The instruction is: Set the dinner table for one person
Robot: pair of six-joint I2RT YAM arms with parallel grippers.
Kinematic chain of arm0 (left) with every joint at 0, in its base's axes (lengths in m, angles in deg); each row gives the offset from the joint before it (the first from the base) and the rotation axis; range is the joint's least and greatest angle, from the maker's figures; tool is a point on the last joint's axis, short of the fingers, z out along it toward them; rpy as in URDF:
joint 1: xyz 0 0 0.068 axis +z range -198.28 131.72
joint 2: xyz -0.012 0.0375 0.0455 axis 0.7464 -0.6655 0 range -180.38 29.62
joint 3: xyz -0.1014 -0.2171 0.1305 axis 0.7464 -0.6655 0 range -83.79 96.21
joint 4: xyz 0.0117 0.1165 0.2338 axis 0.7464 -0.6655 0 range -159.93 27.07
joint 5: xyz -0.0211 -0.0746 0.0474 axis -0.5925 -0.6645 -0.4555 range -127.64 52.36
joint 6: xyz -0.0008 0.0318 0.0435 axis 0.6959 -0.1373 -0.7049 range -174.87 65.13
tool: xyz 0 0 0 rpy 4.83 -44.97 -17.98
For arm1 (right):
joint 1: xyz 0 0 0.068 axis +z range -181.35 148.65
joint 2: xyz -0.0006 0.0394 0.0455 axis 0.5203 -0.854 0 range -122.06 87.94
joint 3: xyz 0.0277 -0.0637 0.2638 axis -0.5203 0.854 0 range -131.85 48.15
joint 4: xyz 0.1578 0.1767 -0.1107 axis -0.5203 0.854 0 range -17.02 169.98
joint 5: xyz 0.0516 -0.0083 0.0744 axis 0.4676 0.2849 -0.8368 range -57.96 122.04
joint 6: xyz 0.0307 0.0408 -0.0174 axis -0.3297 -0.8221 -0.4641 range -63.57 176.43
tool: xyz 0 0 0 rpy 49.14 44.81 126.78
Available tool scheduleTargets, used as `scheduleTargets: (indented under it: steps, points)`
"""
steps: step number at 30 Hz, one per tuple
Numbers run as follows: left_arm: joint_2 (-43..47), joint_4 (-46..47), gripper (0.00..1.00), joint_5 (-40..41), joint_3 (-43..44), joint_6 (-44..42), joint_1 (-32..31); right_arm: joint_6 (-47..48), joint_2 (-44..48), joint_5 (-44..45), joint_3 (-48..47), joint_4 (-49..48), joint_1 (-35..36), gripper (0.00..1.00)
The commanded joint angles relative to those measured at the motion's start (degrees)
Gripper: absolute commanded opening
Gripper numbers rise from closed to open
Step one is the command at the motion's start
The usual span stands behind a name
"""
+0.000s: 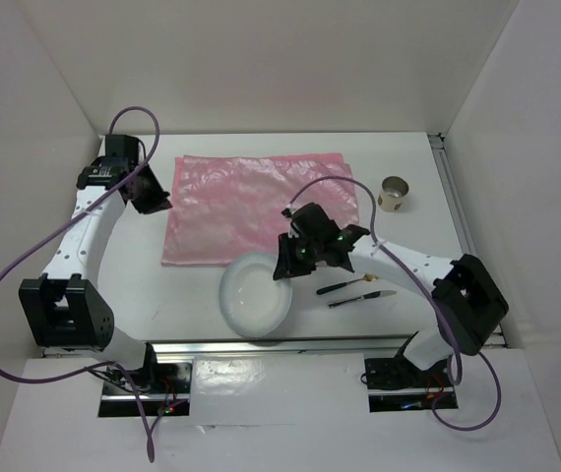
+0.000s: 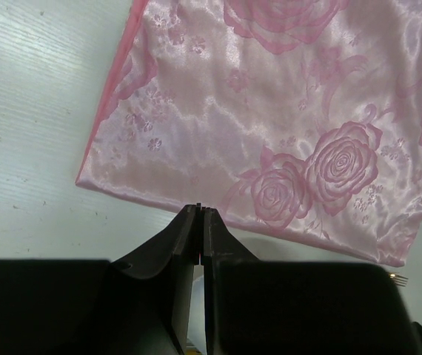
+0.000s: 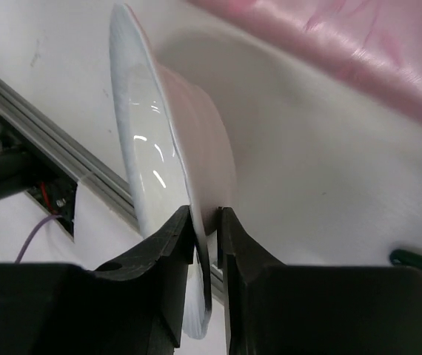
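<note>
A white plate (image 1: 256, 295) is held up off the table near the front edge of the dinner table (image 1: 162, 295). My right gripper (image 1: 285, 264) is shut on its right rim. In the right wrist view the plate (image 3: 152, 148) is seen edge on, with its thin rim pinched in the gripper (image 3: 205, 214). A pink rose-patterned cloth (image 1: 261, 202) lies flat at the table's middle. My left gripper (image 1: 153, 202) hovers by the cloth's left edge. It is shut and holds nothing (image 2: 200, 209).
A dark-handled fork (image 1: 349, 286) and knife (image 1: 359, 298) lie right of the plate. A small metal cup (image 1: 395, 194) stands at the back right. A metal rail (image 3: 48, 126) runs along the front edge close to the plate.
</note>
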Motion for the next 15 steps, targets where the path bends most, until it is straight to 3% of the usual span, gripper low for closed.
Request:
scheduleTargets:
  steps: [1, 5, 10, 15]
  points:
    - [-0.07, -0.53, 0.21, -0.55, 3.49, -1.14, -0.24, 3.77, 3.7, -5.23, -8.02, 1.31, -5.02, 0.0]
    - [-0.07, -0.54, 0.21, -0.03, 4.63, -1.14, -0.24, 4.47, 1.51, -8.83, -15.39, 3.08, -10.63, 0.0]
    - [-0.07, -0.54, 0.21, -0.02, 4.64, -1.14, -0.24, 2.9, -5.06, -17.53, -19.72, -3.15, -18.47, 0.0]
    - [-0.6, -1.07, 0.21, -0.02, 4.64, -1.14, -0.24, -2.37, -12.54, -20.0, -25.34, -8.86, -24.35, 0.0]
